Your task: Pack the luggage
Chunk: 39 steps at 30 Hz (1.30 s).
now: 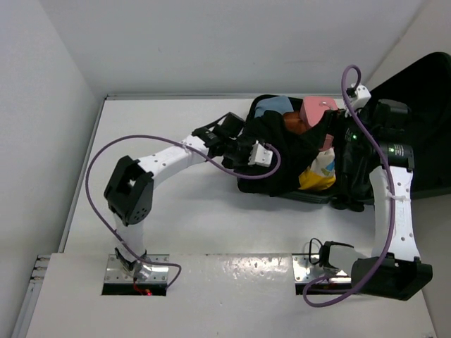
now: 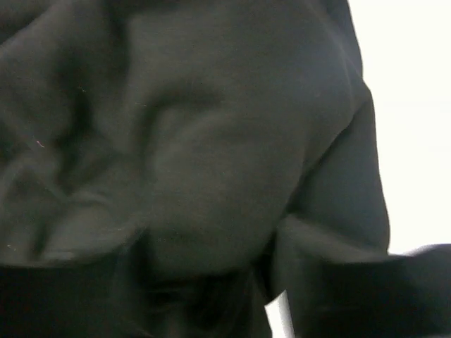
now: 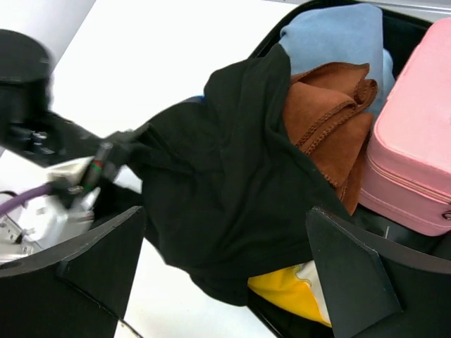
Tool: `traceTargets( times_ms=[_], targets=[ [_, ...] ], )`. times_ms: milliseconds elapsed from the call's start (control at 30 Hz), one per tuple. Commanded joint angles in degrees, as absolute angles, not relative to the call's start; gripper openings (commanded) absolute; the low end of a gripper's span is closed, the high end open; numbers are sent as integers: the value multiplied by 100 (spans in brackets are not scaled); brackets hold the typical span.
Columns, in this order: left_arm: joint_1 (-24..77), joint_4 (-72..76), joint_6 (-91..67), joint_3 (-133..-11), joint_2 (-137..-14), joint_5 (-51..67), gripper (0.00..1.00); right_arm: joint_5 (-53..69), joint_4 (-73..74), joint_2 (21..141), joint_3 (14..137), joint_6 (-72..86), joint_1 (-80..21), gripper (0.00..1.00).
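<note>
The luggage (image 1: 423, 98) lies open at the far right of the white bench (image 1: 176, 211), its lid thrown back to the right and its base crowded with things. A black garment (image 1: 282, 151) is draped over the near left part of the base and spills past the rim onto the bench. Beyond it, inside the base, a light blue cloth (image 3: 338, 35) sits at the far end. A brown cloth (image 3: 331, 105) is folded just beside it, and a pink case (image 3: 416, 141) touches the brown cloth on the right. Something yellow (image 3: 282, 289) shows from under the garment's near edge.

The left arm reaches across the bench from the left. In the right wrist view, the left pincer (image 3: 123, 149) meets a corner of the black garment, which is drawn out to a point there, and its fingers are still well apart, closing on the cloth. Its own camera shows mostly dark fabric, blurred and very close.

The right pincer (image 3: 225, 211) hangs above the garment inside the luggage. Its two black fingers are spread wide and nothing is between them.
</note>
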State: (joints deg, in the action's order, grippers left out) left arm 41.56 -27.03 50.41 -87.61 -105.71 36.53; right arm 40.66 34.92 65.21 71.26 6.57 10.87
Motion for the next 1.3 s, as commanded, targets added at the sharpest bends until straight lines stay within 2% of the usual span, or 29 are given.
traceTargets(
  times_ms=[0, 100, 133, 167, 233, 300, 367, 533, 633, 733, 933, 1000, 1133, 1167, 1200, 1233, 1267],
  targets=[
    [4201, -2786, 5204, -9429, -10888, 3428, 54, 4228, 3340, 6460, 7365, 730, 1186, 95],
    [4201, -2786, 4905, -10088, -11126, 3243, 32, 4201, 3340, 6416, 7339, 694, 1239, 95],
    [4201, -2725, 4782, -10281, -11249, 3174, 13, 4192, 3331, 6425, 7313, 677, 1300, 95],
    [4201, -2603, 4451, -10483, -11250, 3112, 7, 4201, 3366, 6373, 7321, 668, 1318, 95],
    [4201, -2008, 3975, -10915, -11320, 3024, 0, 4201, 3375, 6337, 7304, 624, 1388, 95],
    [4140, -1305, 3176, -10986, -11154, 2779, 0, 4184, 3375, 6285, 7295, 589, 1450, 95],
    [4078, 22, 2535, -10750, -10900, 2506, 0, 4122, 3331, 6206, 7243, 693, 1494, 95],
    [4306, 1982, 1847, -10512, -10898, 1347, 0, 3491, 2701, 5759, 6848, 922, 1643, 95],
    [4613, 2563, 1977, -10451, -11082, 722, 0, 2964, 2338, 5547, 6628, 1045, 1661, 95],
    [4781, 3092, 2232, -9934, -11241, 729, 0, 2751, 2276, 5493, 6557, 1011, 1678, 95],
    [5352, 3831, 2706, -7965, -10996, 1090, 0, 2935, 2355, 5458, 6469, 993, 1723, 95],
    [5475, 3832, 2707, -7526, -10934, 1090, 0, 3032, 2355, 5510, 6451, 1028, 1723, 95],
    [5476, 3244, 2838, -7392, -10995, 941, 0, 3303, 2364, 5712, 6346, 1169, 1705, 94],
    [5476, 2965, 2891, -7470, -10995, 940, 18, 3470, 2364, 5756, 6294, 1204, 1696, 91],
    [5476, 2849, 2961, -7532, -11056, 880, 30, 3576, 2390, 5853, 6232, 1221, 1661, 89],
    [5476, 2752, 2962, -7654, -11057, 931, 37, 3829, 2425, 5967, 6197, 1239, 1609, 86],
    [5389, 2586, 2962, -7716, -11057, 1019, 52, 3849, 2434, 6072, 6057, 1274, 1565, 86]
  ],
)
